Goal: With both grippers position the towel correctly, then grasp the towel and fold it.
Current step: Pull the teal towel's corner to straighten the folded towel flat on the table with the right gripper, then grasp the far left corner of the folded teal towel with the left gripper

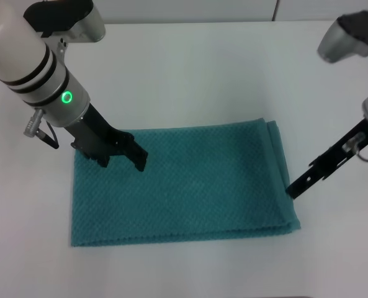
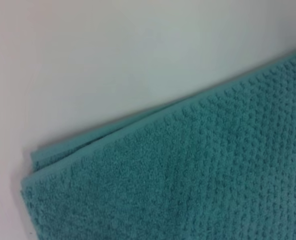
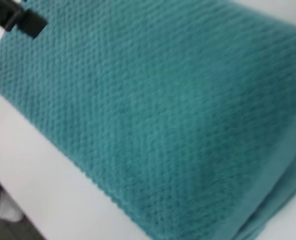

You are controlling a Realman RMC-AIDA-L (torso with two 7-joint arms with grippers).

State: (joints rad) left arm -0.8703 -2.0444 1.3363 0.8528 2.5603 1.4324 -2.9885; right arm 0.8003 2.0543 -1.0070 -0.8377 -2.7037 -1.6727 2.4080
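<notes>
1. Fingers of the left gripper [image 1: 120, 158], black and slim, are seen spread apart, tips down over the far-left corner of the teal-green waffle-textured towel [image 1: 190, 186]; nothing is held between them.
2. Right gripper [image 1: 293, 189]: a thin black finger tip is seen at the towel's right edge. Whether it is parted or closed cannot be told from the head view.
3. Towel is laid flat on the plain white table [image 1: 190, 68], long side running left to right, already doubled: stacked layers are visible along the right edge and at the corner in the left wrist view [image 2: 197, 180].
4. Step judged in hand: drawing the open grippers back from the already folded towel.
5. For a clean grasp, all layers at each edge should be pinched together, not just the top one. Both ends should be lifted evenly so the cloth is not skewed.
6. Not resolved: contact between the left tips and the cloth; the layer count; neither wrist view shows its own fingers. The dark shape in a corner of the right wrist view [image 3: 18, 17] is probably the left gripper.
</notes>
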